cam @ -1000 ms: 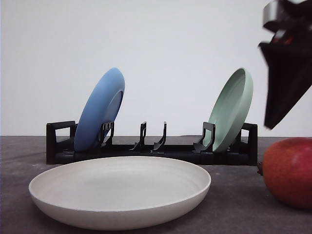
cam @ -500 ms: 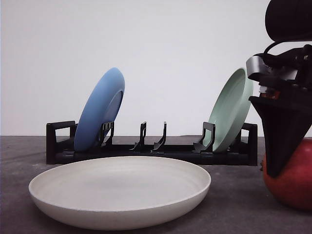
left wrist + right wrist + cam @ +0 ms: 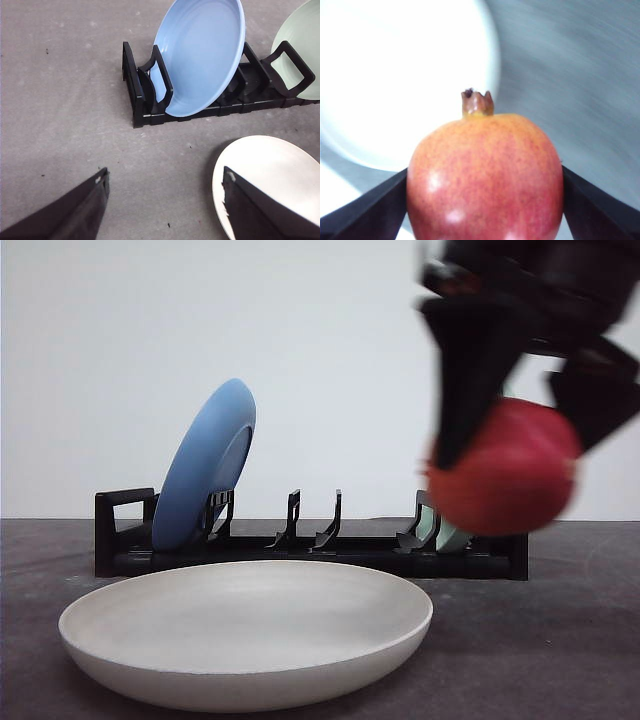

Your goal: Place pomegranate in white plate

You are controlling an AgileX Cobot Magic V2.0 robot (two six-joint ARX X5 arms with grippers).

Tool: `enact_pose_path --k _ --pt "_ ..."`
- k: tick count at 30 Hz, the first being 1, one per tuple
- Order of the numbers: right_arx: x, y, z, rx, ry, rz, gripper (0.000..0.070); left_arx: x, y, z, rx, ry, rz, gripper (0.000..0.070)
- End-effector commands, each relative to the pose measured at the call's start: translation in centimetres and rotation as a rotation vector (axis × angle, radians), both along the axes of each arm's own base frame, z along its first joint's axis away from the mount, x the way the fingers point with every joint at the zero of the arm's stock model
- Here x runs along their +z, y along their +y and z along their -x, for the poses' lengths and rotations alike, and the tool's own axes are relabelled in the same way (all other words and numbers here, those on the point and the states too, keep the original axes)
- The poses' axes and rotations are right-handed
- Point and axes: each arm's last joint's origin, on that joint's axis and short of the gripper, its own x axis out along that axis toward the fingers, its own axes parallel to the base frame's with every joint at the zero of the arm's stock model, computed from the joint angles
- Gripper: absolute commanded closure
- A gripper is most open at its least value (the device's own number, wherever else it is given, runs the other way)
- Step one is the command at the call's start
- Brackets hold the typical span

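Front view: right gripper (image 3: 520,420) is now clamped on the pomegranate (image 3: 503,480), lifted off the table it sat on a second ago, blurred mid-swing right of the white plate (image 3: 246,632). Transport underway. Left gripper (image 3: 165,200) hangs spread, idle.

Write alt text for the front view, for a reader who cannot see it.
The right claw holds a red pomegranate in the air, blurred by motion, right of a white plate lying on a dark table. Behind, a black rack holds a blue plate upright.
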Motion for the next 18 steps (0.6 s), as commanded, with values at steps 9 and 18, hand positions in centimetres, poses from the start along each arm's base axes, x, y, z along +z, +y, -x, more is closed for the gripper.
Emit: enact_pose_path --k 9,18 --pt "-3.3 9.6 -0.7 0.209 -0.029 -0.027 0.0247 0.2 0.0 -0.1 0.002 -0.011 -0.004 0.0271" --pt "-5.2 11.5 -1.2 0.204 -0.025 -0.035 0.0196 0.2 0.0 -0.1 0.002 -0.011 -0.004 0.0271"
